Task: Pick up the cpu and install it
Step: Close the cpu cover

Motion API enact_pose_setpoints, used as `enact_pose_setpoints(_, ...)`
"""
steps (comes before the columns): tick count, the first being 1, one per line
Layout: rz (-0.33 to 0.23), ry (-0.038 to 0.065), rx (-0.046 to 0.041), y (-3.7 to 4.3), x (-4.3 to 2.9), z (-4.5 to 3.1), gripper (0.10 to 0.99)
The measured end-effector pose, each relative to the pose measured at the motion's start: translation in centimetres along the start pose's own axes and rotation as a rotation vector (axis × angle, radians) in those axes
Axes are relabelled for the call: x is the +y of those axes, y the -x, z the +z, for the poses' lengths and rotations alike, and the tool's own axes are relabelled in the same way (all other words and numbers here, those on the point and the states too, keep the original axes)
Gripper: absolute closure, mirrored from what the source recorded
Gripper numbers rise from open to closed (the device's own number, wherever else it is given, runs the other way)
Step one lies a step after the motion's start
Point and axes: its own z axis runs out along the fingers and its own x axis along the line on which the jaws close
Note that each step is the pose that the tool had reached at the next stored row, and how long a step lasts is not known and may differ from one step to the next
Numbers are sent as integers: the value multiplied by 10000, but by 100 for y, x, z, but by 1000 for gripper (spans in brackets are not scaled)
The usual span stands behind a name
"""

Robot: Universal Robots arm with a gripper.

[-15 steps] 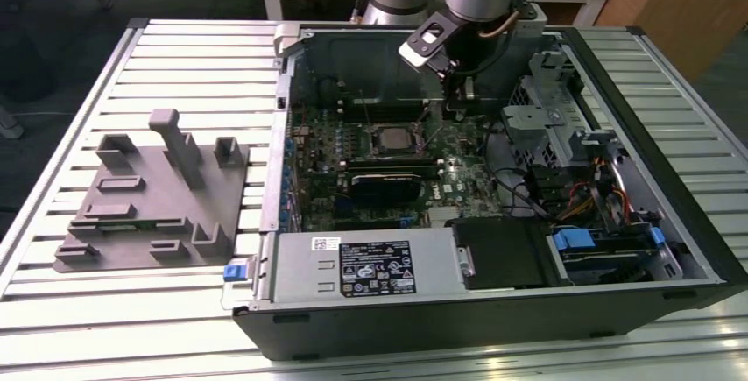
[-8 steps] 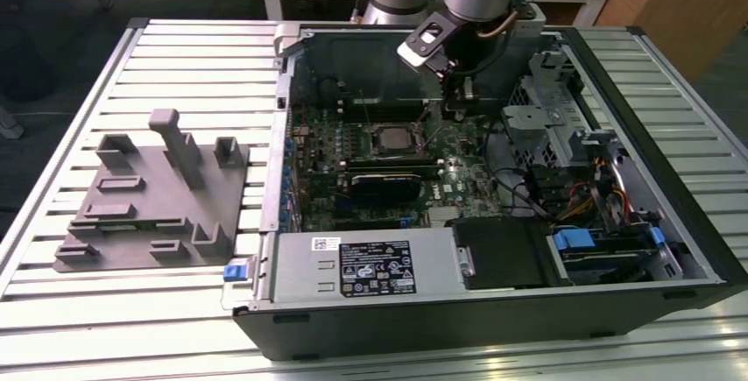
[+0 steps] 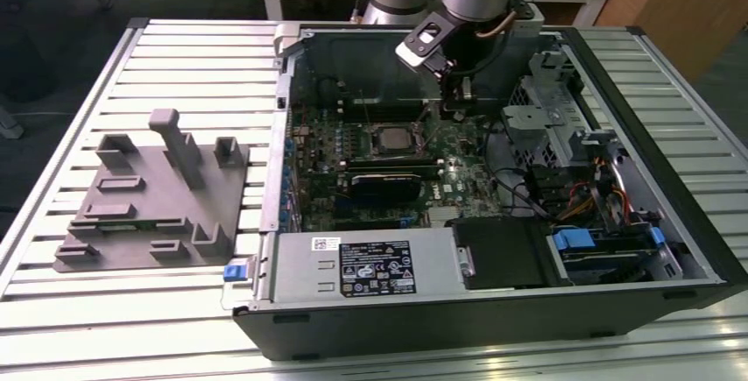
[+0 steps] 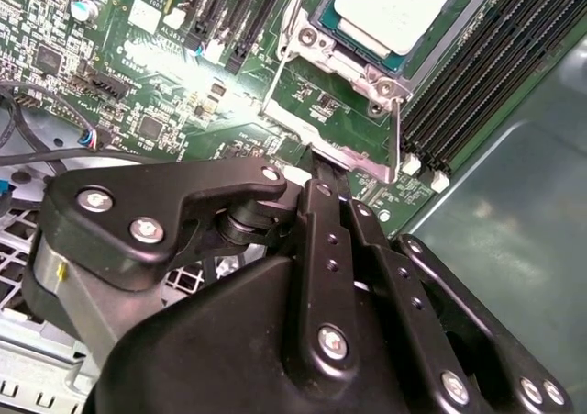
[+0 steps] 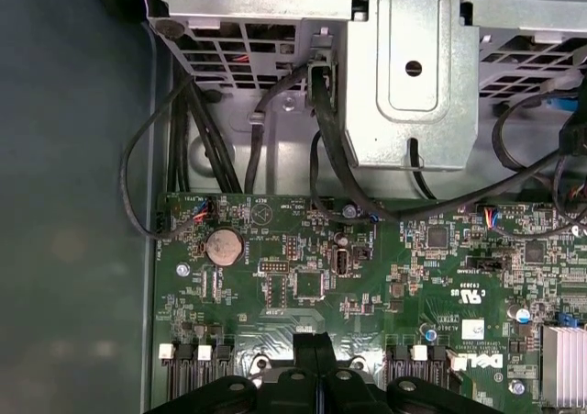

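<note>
Big black gripper (image 4: 326, 177) parts sit closest in the second wrist view. Its two fingers (image 5: 305, 350) are pressed tight together in both wrist views, with nothing between them. The tips hang just over the green board (image 4: 138, 93), right beside the edge of the metal socket (image 4: 353, 125).

The cpu (image 4: 396, 5) is a small flat square. Its top is pale silver-grey and smooth, with a thin darker rim round it. It lies flat inside the socket, and the shiny metal frame goes all around it.

In the exterior view the open computer case (image 3: 491, 320) lies on its side on a table (image 3: 175, 66) made of metal slats. The green board covers the case floor, with the cpu near its middle. The gripper is between one and two o'clock from the cpu. A black card (image 3: 391, 181) lies at six o'clock from the cpu. Further that way is a silver box (image 3: 363, 263) with a white label. A metal cage (image 3: 549, 123) and coloured cables (image 3: 584, 197) fill the case at three o'clock.

A grey tray (image 3: 140, 197) with upright blocks sits on the table at nine o'clock from the case.
</note>
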Motion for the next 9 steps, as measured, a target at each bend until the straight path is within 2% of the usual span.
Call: enact_pose_setpoints(9,0,0,0,0,-65,-1,980)
